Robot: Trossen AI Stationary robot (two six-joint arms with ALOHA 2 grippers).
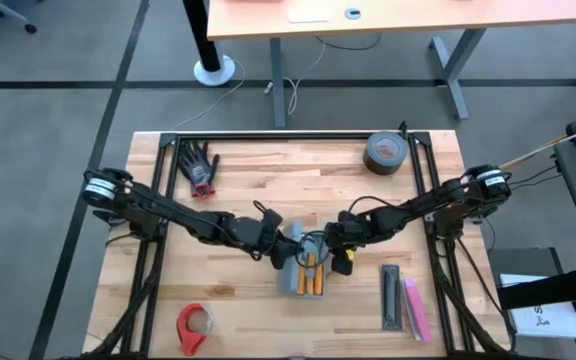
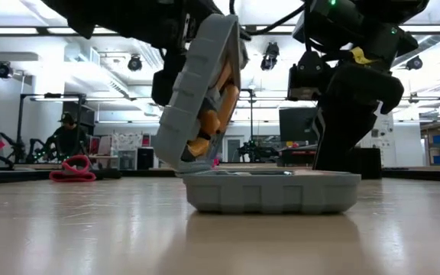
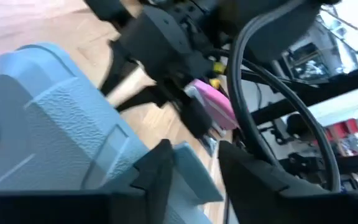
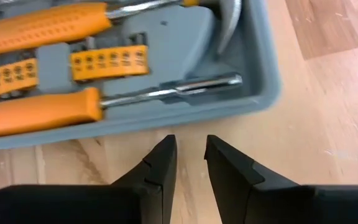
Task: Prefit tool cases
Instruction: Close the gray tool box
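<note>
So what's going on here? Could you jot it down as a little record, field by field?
Table: wooden table
Tool case: blue-grey tool case, one half flat on the table, the other tilted up, orange-handled tools inside
Left gripper: left gripper at the raised half, fingers apart
Right gripper: right gripper just outside the case, holding nothing
Also on table: tape roll, gloves, red tape dispenser, black and pink bars
</note>
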